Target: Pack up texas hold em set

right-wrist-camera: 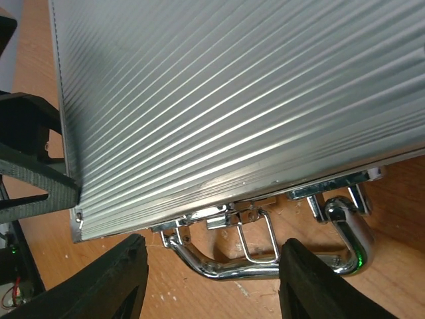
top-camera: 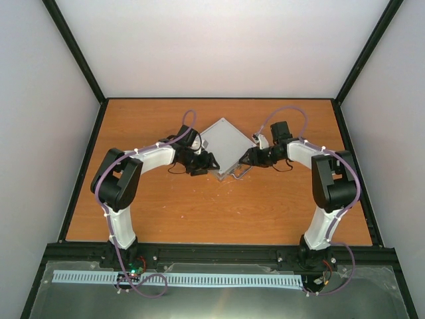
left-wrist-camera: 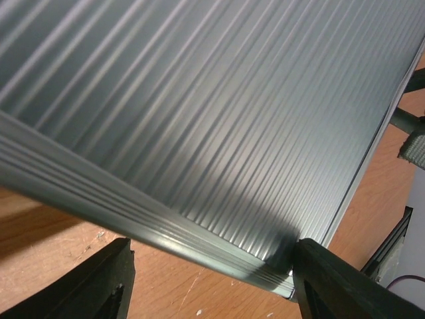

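Left fingers (left-wrist-camera: pixel 93 286): nearest the lens in the left wrist view, spread wide. The ribbed corner edge of the case (left-wrist-camera: pixel 219 119) sits just above the gap, and nothing is pinched.
Left gripper (top-camera: pixel 206 161): at the near-left side of the case, jaws apart, holding nothing. Whether one finger touches the corner cannot be told.
Right gripper (right-wrist-camera: pixel 214 256): at the near-right side, jaws spread on either side of the handle (right-wrist-camera: pixel 226 271) but not closed on it.
Case position: on the table (top-camera: pixel 199 212), towards the back middle, turned corner-on to the arms.
Lid: down flat on the base, with no gap showing along the visible edges.
Handle position: chrome, folded low towards the wood.
Latch (right-wrist-camera: pixel 232 216): its wire loop hangs loose below the lid edge. It looks unfastened, though that is not certain.
Contents: no chips or card boxes show in any view, so they are probably inside.
Done: packing and lid closing appear complete.
Left: most likely only snapping the latches. If those already hold, the task is finished.
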You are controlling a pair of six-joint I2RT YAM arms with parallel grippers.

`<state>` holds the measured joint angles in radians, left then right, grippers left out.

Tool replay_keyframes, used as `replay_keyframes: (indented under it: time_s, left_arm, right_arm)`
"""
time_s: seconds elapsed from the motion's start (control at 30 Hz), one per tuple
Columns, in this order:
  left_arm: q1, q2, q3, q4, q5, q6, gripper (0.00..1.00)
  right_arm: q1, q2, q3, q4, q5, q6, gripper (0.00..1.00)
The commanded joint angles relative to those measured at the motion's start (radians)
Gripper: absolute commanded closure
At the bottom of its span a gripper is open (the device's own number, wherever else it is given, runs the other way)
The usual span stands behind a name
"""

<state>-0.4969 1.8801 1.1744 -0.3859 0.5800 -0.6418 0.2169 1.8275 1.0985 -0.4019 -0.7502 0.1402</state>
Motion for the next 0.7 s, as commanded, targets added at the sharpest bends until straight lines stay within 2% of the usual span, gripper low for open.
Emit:
replay_keyframes:
  time_s: [0.0,0.27,0.53,0.67]
  left_arm:
    - [-0.019,-0.004,-0.015,-0.028,0.018,0.005,0.33]
    - [-0.039,-0.012,-0.035,0.005,0.046,-0.004,0.29]
    - [-0.043,-0.015,-0.054,0.002,0.016,-0.014,0.43]
    - [-0.043,-0.028,-0.07,-0.002,0.0,-0.015,0.46]
  right_arm:
    - [0.009,0.04,0.026,0.014,0.012,-0.058,0.45]
    - [0.051,0.095,0.021,0.048,0.001,-0.07,0.41]
    - [0.064,0.1,0.019,0.014,-0.032,-0.073,0.38]
    - [0.065,0.064,-0.002,-0.017,-0.062,-0.035,0.38]
